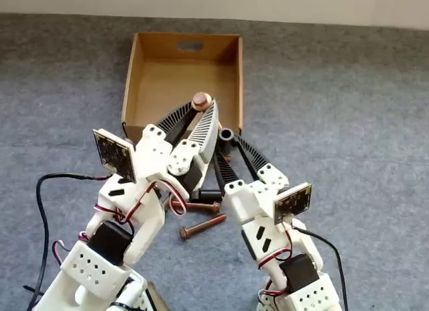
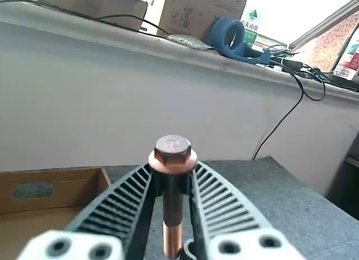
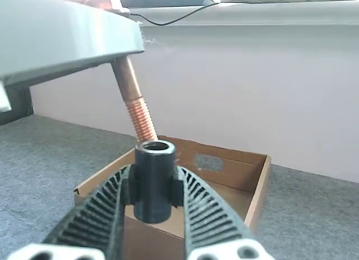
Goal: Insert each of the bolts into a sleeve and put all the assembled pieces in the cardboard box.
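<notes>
Grey carpet (image 1: pixel 348 90) forms the surface, and above the near wall of the cardboard box (image 1: pixel 181 80) the left gripper (image 2: pixel 173 176) clamps a stiff, probably slick bolt (image 2: pixel 173 151) under its head while the right gripper (image 3: pixel 152 173) pinches the rigid sleeve (image 3: pixel 152 187) by its sides, threads at its mouth.

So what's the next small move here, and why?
Probably straighten the bolt over the sleeve and ease it down. The right gripper holds the sleeve upright. The left gripper holds the bolt tilted, threaded tip at the sleeve's open mouth, not yet seated.
</notes>
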Robot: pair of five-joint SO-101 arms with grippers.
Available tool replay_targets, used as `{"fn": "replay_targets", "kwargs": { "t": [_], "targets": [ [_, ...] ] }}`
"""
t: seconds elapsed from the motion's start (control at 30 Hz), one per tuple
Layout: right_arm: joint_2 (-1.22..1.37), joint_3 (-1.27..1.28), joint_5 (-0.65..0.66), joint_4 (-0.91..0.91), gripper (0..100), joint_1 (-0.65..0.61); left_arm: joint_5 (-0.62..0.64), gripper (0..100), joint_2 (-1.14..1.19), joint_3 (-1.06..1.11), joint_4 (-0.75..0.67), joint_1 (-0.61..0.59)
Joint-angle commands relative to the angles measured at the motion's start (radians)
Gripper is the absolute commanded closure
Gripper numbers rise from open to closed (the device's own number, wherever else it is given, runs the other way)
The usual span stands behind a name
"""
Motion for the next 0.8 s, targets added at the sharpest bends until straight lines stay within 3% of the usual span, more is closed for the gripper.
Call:
{"fn": "replay_targets", "kwargs": {
  "t": [0.0, 0.43, 0.77],
  "targets": [
    [-0.005, 0.124, -0.003, 0.002, 99.2, -0.008, 0.003, 99, -0.01, -0.041, -0.043, 0.036],
    [-0.005, 0.124, -0.003, 0.002, 99.2, -0.008, 0.002, 99, -0.001, -0.07, -0.054, 0.036],
    [-0.005, 0.124, -0.003, 0.002, 99.2, -0.008, 0.002, 99, 0.249, -0.209, -0.084, 0.036]
  ]
}}
